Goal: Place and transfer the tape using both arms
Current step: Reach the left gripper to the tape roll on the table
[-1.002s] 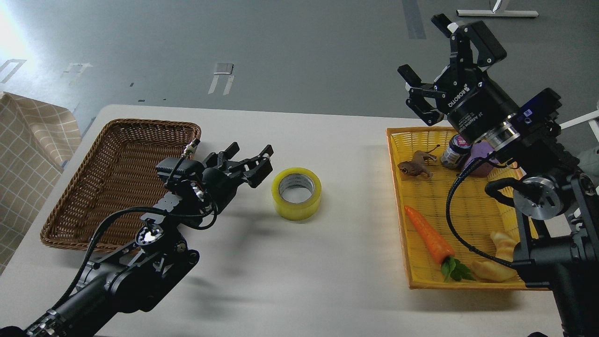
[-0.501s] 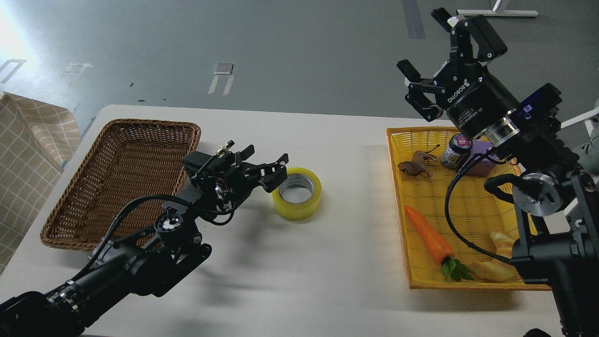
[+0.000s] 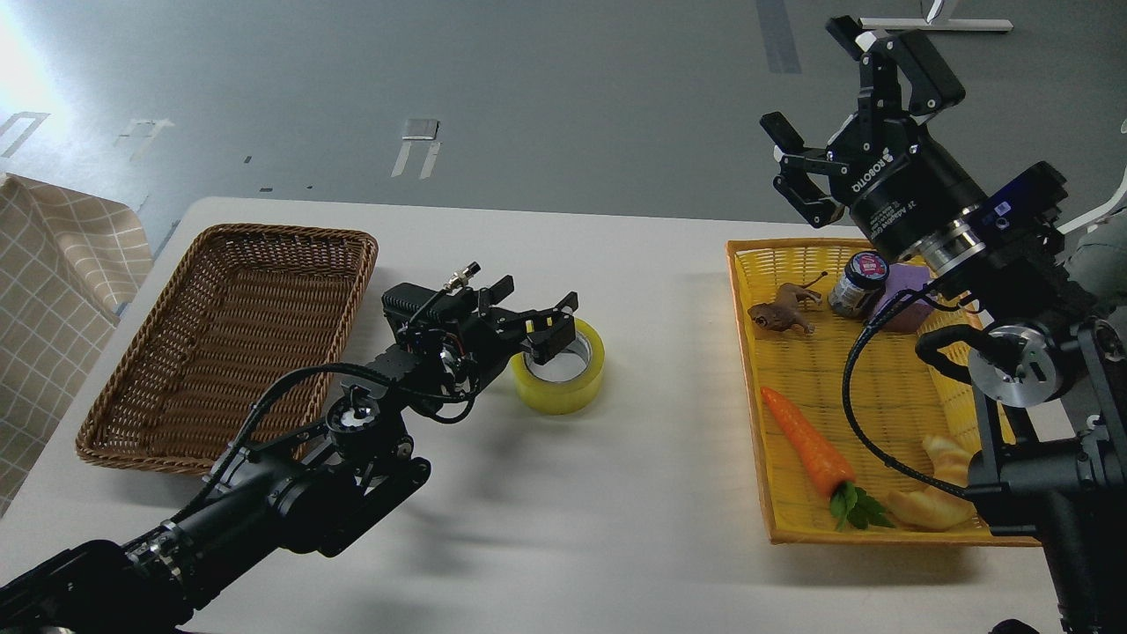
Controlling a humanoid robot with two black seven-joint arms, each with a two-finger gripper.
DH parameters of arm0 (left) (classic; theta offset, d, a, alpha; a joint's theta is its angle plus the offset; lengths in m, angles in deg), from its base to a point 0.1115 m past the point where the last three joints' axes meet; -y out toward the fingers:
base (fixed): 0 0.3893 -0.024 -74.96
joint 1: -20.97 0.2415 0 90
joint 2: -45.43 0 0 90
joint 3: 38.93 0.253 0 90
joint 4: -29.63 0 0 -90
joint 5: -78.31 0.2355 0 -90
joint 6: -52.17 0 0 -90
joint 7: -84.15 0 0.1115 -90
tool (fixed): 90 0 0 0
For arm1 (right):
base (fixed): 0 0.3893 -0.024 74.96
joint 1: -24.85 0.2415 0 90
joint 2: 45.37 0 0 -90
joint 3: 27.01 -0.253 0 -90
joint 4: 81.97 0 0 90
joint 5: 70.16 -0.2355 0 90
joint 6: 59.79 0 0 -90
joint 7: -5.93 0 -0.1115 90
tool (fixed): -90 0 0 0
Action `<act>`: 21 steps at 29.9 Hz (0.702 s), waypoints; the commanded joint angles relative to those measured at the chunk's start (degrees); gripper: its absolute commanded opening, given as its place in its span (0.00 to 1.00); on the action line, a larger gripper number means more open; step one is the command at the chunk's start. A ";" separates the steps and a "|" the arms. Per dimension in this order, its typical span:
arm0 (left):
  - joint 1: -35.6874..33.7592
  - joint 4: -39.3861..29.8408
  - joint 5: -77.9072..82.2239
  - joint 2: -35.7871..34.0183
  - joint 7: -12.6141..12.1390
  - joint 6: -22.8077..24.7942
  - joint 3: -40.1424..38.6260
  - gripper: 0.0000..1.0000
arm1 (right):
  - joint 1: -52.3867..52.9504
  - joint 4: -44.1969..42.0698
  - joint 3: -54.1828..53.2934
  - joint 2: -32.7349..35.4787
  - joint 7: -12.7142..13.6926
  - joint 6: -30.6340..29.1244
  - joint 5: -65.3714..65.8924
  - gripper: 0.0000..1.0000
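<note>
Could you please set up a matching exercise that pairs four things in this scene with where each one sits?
Things:
1. tape
2. carrot
3. jar
4. brown basket

Places:
A. far end of the yellow tray, beside a purple block
B. left side of the table
C. bare table middle, at the open left gripper
D. near half of the yellow tray, leaves towards the camera

Pairs: 1-C, 2-D, 3-A, 4-B
</note>
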 commanded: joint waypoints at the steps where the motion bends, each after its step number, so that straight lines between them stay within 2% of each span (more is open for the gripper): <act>1: -0.64 0.37 0.00 -0.88 -2.40 0.10 2.42 0.98 | 1.08 -0.09 0.23 0.05 0.95 0.04 0.00 1.00; 3: -1.16 0.72 0.00 -1.32 -3.64 0.10 3.83 0.98 | 1.70 -0.27 0.23 0.05 1.83 0.04 0.00 1.00; 9: -1.61 2.74 0.00 -1.50 -3.73 0.36 4.81 0.98 | 2.93 -0.44 0.32 -0.04 2.27 0.39 0.00 1.00; 21: -1.69 2.48 0.00 -1.24 -3.64 1.50 7.26 0.98 | 2.58 -1.41 0.40 0.14 2.28 0.39 0.09 1.00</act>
